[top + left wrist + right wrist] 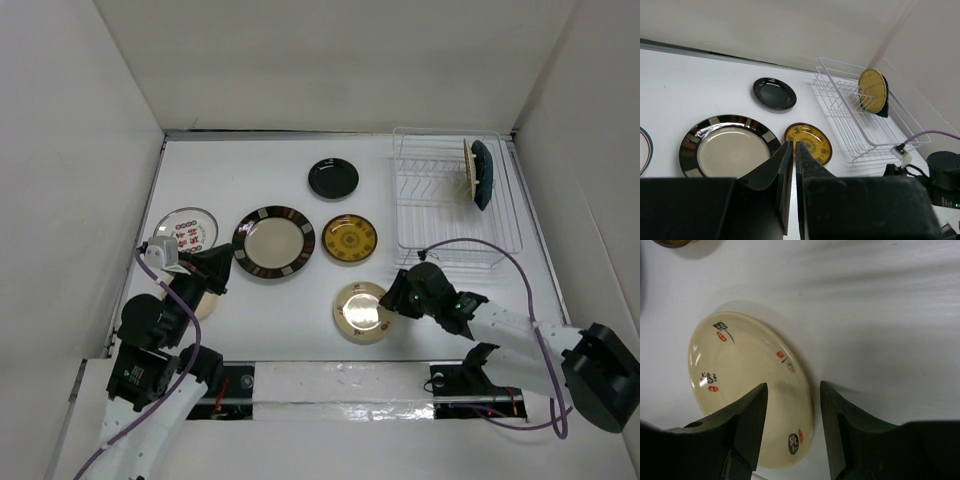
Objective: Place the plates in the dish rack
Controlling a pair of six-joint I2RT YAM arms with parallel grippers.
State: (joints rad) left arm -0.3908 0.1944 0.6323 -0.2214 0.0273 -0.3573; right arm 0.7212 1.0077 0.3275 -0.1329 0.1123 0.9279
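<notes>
Plates, location: two stand on edge in the dish rack (430,190) at the far right of the worktop (250,165), a tan woven-look plate (467,170) with a teal-blue plate (483,176) just behind it. The others in view lie flat on the worktop: the black plate (333,178), the striped-rim plate (273,241), the yellow-patterned plate (349,238), the white plate with red marks (187,228) and the cream plate (740,375) nearest the right arm.

Right tool (793,390): jaws apart, straddling the near rim of the cream plate, with no contact visible and nothing held. Left tool (794,145): jaws drawn together to a thin slit, holding nothing, above the worktop near the striped-rim plate.

Handling (judgement): the cream plate looks glazed and rigid, so it is likely slick, brittle and not light for its size. It lies flat, so the raised rim is the only purchase. A pinch across the rim, one finger inside and one under the lip, seems best. A rim grip puts the weight off-centre, so the plate may swivel or slip, and knocks against the rack wires risk chipping it.

Writing: the cream plate carries black brush-style characters and small red seal marks, none readable. The red marks on the white plate are too small to read. No brand is visible.
</notes>
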